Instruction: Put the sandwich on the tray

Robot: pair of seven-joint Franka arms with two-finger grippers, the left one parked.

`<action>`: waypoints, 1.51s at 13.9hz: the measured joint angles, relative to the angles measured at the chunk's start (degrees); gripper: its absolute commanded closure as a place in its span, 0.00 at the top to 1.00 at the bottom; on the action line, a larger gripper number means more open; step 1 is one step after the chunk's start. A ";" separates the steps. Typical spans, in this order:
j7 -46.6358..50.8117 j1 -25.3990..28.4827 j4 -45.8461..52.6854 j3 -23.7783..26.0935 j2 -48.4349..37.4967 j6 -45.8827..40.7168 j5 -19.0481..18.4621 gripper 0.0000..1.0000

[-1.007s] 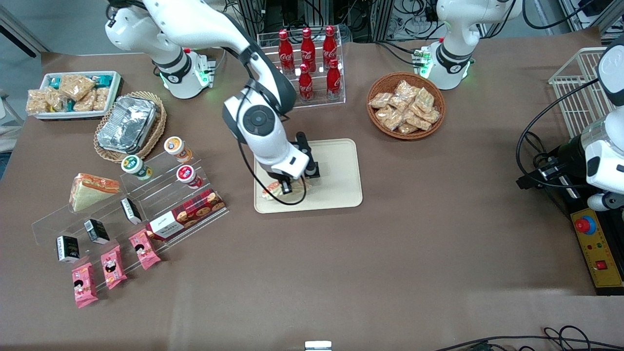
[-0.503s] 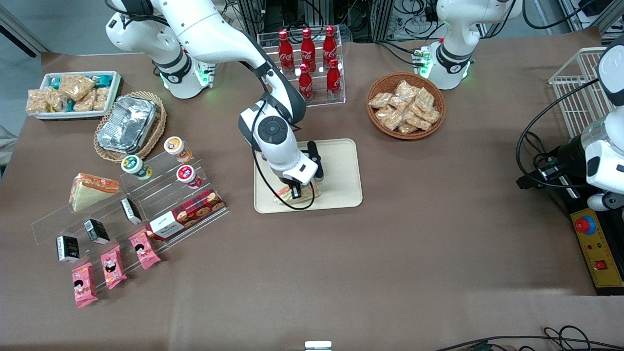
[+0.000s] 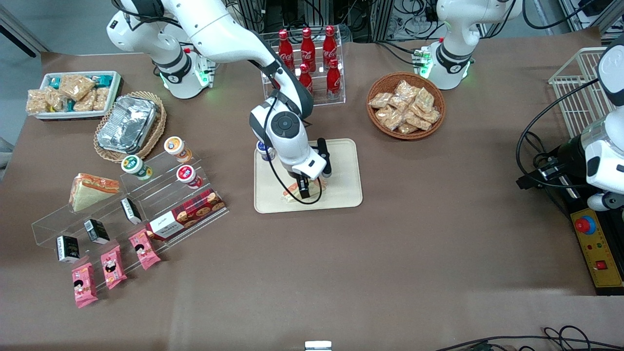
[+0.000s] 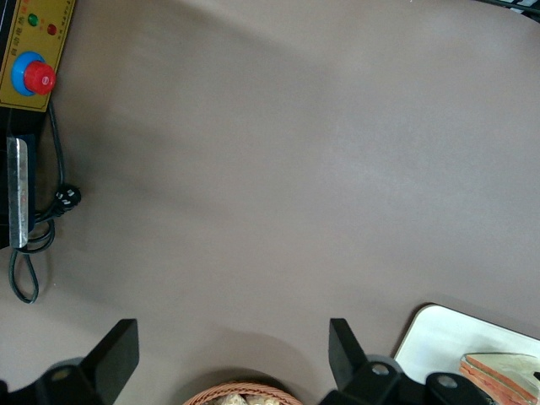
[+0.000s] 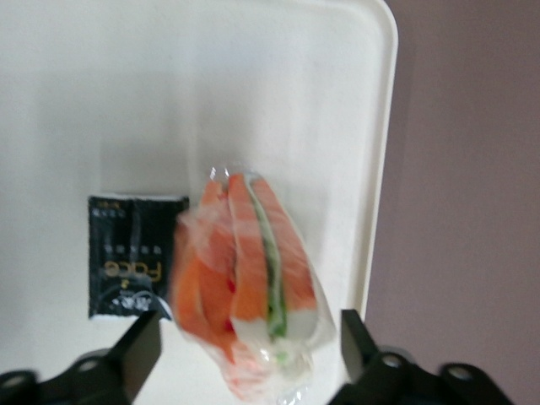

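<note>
The sandwich (image 3: 295,190) is on the tray (image 3: 341,195), lying in the part of it nearer the front camera, so the main work of the task looks done; the hand (image 3: 304,189) hangs directly over the wedge, low and close to it. In the right wrist view the sandwich (image 5: 249,287) lies flat on the pale tray (image 5: 253,93) with its orange, white and green filling edge turned up toward the camera; the two fingers (image 5: 135,354) stand spread well apart on either side of the wrap, with tray showing between each of them and the wedge, so the hand (image 5: 249,359) appears to be open and holding nothing. A small black packet (image 5: 135,256) lies on the tray just beside the sandwich, touching or nearly touching its wrap; I cannot tell which.

As I judge it, the wedge has been let go and rests on its own; it sits wholly within the rim, near the tray's edge but not over it. What is left is small: lift the hand straight up so that no finger drags the loose wrap, then draw the arm away from the tray. The other sandwich (image 3: 90,191), with the redder edge, lies on the clear stepped rack (image 3: 58,219) toward the working arm's end of the table (image 3: 390,263), well apart from all this, and has no part in what is left.
</note>
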 measured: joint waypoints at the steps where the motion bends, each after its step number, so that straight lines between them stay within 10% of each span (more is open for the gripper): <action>1: 0.00 0.79 0.16 -0.13 -0.53 -0.07 0.00 0.99; 7: 0.05 1.60 1.17 -7.55 -12.33 -12.15 -0.47 0.99; 14: 6.83 0.47 2.61 -30.40 -28.81 -36.60 -2.79 0.99; 21: 12.19 0.51 9.77 -49.87 -31.59 -42.67 -6.87 0.99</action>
